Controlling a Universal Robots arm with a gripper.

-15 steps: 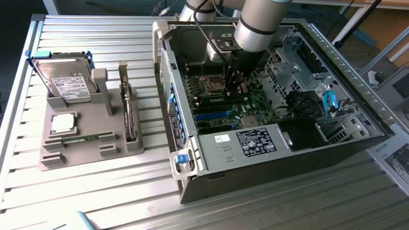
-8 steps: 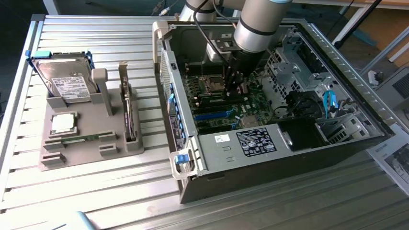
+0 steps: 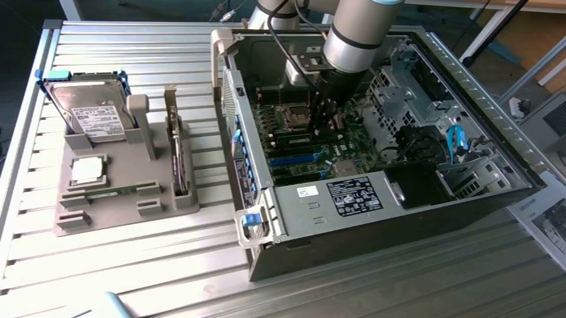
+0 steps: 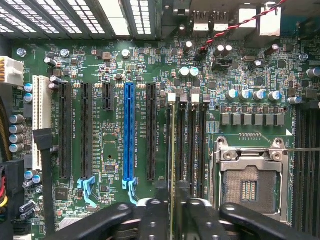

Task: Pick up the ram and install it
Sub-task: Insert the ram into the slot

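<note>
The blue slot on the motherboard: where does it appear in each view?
Exterior view: the blue slot lies on the green motherboard inside the computer case.
Wrist view: the blue slot stands between black slots.
Shared landmark: the processor socket.

Slatted metal table (image 3: 132, 265), and on the exterior view's left sits a grey holder (image 3: 115, 215). A hard drive (image 3: 93, 112) stands at its far end, a square silver processor chip (image 3: 89, 170) lies nearer, and a dark expansion card (image 3: 179, 159) stands upright beside them. On the right, the open computer case (image 3: 354, 225) shows its green motherboard (image 4: 115, 65) with a blue slot (image 4: 129, 135) and an empty CPU socket (image 4: 248, 187).
</note>
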